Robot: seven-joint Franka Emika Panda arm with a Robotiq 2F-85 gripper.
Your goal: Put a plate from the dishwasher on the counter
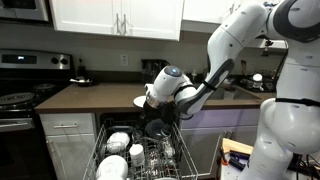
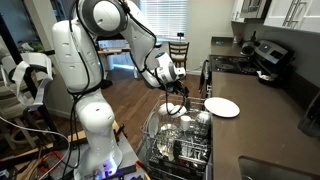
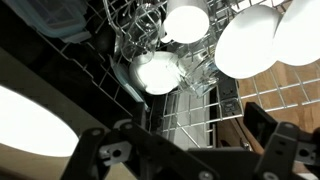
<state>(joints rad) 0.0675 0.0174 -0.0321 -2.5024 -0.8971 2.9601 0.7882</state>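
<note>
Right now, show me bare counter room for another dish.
Bare: long dark brown countertop between the black stove and small round white plate. Crowded: dishwasher's pull-out wire rack, full of white dishes.

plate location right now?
In an exterior view the plate lies flat on the dark counter, near its front edge, right beside the pulled-out rack of the dishwasher.

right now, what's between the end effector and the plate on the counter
Nothing: in an exterior view the open end effector hangs over the dishwasher rack, with only bare counter edge before the plate.
</note>
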